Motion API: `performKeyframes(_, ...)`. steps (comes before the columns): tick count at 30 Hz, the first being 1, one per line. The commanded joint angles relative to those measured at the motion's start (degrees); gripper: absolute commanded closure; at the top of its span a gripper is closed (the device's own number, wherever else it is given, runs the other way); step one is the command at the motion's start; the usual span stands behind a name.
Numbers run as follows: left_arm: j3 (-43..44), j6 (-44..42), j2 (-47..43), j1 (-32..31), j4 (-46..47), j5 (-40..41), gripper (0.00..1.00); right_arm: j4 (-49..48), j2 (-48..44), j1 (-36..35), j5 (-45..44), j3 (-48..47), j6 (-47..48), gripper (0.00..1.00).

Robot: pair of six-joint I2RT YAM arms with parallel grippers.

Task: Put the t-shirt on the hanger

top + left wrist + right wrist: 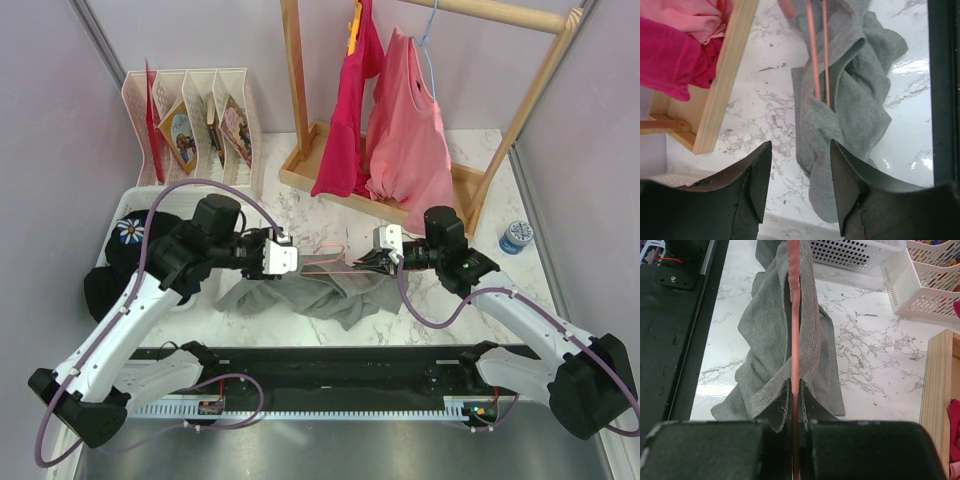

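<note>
The grey t-shirt (330,295) lies crumpled on the marble table between my two grippers, part of it draped over the thin salmon-pink hanger (335,267). My right gripper (368,262) is shut on one hanger rod; in the right wrist view the hanger (795,315) runs straight out from the gripper (796,395), with the t-shirt (765,325) folded over both sides of it. My left gripper (295,262) stands open at the hanger's other end. In the left wrist view the gripper (800,182) holds nothing; the t-shirt (855,100) and two hanger rods (815,60) lie just beyond it.
A wooden clothes rack (295,172) stands at the back with a light pink shirt (405,130) and a magenta garment. A white basket (125,205) on the left holds a black garment with a daisy (130,232). A white file organiser (200,110) and a blue-lidded tub (516,237) stand nearby.
</note>
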State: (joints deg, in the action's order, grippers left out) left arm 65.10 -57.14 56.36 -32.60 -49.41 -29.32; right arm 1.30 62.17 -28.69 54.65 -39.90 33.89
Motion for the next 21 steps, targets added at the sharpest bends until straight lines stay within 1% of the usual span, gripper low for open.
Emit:
performKeyframes(1,0.9,-3.4,1.7,-1.6,-3.4,-2.6,0.44,-2.2,-1.4,-0.4,2.7,-1.1,1.5,1.0)
performKeyframes(5,0.4,-2.2,5.1,-1.8,-3.3,-0.2,0.48,-2.4,-1.8,-0.7,2.7,-1.1,2.1,1.0)
performKeyframes(8,0.8,-2.6,6.9,-0.6,-3.3,-0.7,0.54,-2.0,-2.1,-0.8,2.5,-1.2,2.6,1.0)
performKeyframes(9,0.5,-2.7,7.1,-0.6,-3.3,-1.5,0.59,-2.0,-2.1,-0.8,2.5,-1.4,2.6,1.0)
performKeyframes(11,-0.8,-3.1,7.0,-0.7,-3.0,-2.5,0.65,-2.4,-2.1,-0.9,2.6,-1.7,2.2,1.0)
performKeyframes(12,-1.2,-2.8,7.1,-0.7,-2.4,-3.4,0.71,-3.0,-2.0,-1.1,2.6,-1.8,1.6,1.0)
performKeyframes(15,-1.6,-0.9,6.8,-0.8,0.3,-5.7,0.76,-5.9,-1.4,-1.5,2.2,-1.5,-0.2,1.0)
performKeyframes(18,-1.6,2.2,6.2,-1.1,4.4,-7.8,0.77,-8.4,-0.3,-2.2,1.9,-1.5,-2.0,1.0)
performKeyframes(21,-1.3,4.7,6.3,-1.7,6.1,-9.7,0.76,-11.5,0.8,-3.1,1.2,-1.5,-3.7,1.0)
